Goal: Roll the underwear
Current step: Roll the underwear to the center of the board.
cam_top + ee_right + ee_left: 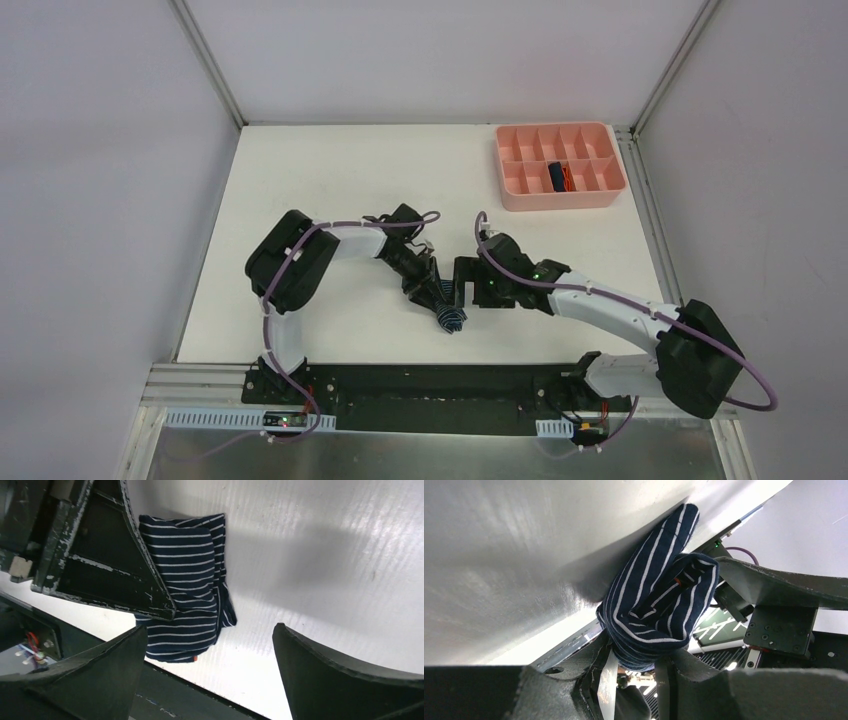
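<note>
The dark blue striped underwear (pixel 451 320) lies bunched and partly rolled near the table's front edge, between the two arms. My left gripper (pixel 428 290) is shut on its near end; in the left wrist view the cloth (pixel 651 605) bulges up out of the gripper (pixel 641 656). My right gripper (pixel 462 287) is open and empty just to the right, and in the right wrist view (pixel 210 630) it hovers over the cloth (pixel 187 580). The navy underwear with orange trim (pixel 558 176) sits rolled in a compartment of the pink tray (pixel 520 200).
The pink compartment tray stands at the back right of the white table (pixel 330 180). The black mounting rail (pixel 430 385) runs along the table's front edge, close to the striped cloth. Grey walls enclose the table on three sides.
</note>
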You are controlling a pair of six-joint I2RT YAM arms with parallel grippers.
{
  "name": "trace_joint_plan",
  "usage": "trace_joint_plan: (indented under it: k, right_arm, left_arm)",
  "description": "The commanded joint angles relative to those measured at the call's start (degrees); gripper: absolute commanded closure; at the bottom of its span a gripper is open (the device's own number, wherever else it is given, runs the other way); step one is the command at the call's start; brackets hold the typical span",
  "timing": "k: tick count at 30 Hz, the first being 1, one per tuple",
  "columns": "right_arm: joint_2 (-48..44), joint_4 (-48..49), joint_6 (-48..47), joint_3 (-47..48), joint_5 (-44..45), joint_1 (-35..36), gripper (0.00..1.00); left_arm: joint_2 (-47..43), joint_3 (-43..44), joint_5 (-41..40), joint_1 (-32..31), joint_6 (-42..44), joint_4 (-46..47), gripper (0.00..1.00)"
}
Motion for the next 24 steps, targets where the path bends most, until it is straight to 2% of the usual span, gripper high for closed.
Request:
trace_joint_plan:
  k: [1,13,24]
  right_arm:
    - [-0.55,7.76,5.35,-3.11,-4.84,-1.73,0.03]
    - [1.18,27.94,16.33,-14.75,-14.95,-8.92,0.05]
    - [8.06,36.77,21.96,-17.21,-18.97,-10.52,0.08]
  left_arm:
    - [3.63,0.95,-0.56,-0.23,1.97,-6.97,0.77]
    - [4.65,3.26,-0.5,-0.22,3.33,-9.79,0.77]
    - [4.64,3.49,-0.7,-0.22,3.2,-10.31,0.77]
